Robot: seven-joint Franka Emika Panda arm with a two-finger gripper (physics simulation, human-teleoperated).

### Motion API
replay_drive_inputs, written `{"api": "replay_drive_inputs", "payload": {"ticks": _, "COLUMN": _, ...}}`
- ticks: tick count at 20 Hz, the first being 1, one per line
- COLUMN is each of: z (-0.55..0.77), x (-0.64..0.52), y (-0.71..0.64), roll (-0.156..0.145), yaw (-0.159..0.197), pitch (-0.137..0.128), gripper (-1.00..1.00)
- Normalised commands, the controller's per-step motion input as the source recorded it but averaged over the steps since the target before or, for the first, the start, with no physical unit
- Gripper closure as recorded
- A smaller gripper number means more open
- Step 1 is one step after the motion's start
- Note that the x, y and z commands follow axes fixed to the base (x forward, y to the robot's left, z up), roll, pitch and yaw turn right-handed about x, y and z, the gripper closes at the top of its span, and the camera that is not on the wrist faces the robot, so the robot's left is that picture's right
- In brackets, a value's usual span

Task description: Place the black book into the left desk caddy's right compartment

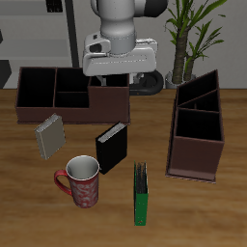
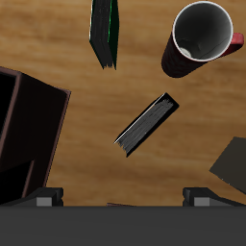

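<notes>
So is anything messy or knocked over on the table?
Nothing is spilled or broken. The black book, the grey book and the green book stand loose on the table at different angles, outside both caddies. The mug is upright. The right desk caddy sits slightly angled.

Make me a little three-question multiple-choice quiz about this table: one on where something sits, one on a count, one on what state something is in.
1. Where is the black book?
A. in a caddy
B. standing on the table behind the mug
C. in the gripper

2. How many books are on the table?
A. one
B. two
C. three

3. The gripper is
A. above the table, holding nothing
B. clamped on the mug
C. carrying the green book

Answers: 1 B, it stands on bare wood, apart from both caddies. 2 C, black, green and the grey book. 3 A, the wrist view shows nothing between its fingertips.
</notes>
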Motion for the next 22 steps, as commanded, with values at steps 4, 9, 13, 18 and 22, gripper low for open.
{"api": "replay_drive_inputs", "payload": {"ticks": 4, "z": -0.14, "x": 0.14, "y": -0.28, "roll": -0.063, "yaw": -0.118, "pitch": -0.019, "gripper": -1.0}}
{"api": "replay_drive_inputs", "payload": {"ticks": 9, "z": -0.13, "x": 0.09, "y": -0.06, "roll": -0.018, "yaw": -0.028, "pitch": -0.007, "gripper": -1.0}}
{"api": "replay_drive_inputs", "payload": {"ticks": 13, "z": -0.11, "x": 0.08, "y": -0.13, "roll": -0.031, "yaw": -0.101, "pitch": -0.027, "gripper": -1.0}}
{"api": "replay_drive_inputs", "payload": {"ticks": 18, "z": -0.1, "x": 0.07, "y": -0.15, "roll": -0.043, "yaw": -0.113, "pitch": -0.04, "gripper": -1.0}}
{"api": "replay_drive_inputs", "payload": {"ticks": 22, "z": -0.08, "x": 0.12, "y": -0.1, "roll": 0.006, "yaw": -0.093, "pitch": -0.029, "gripper": -1.0}}
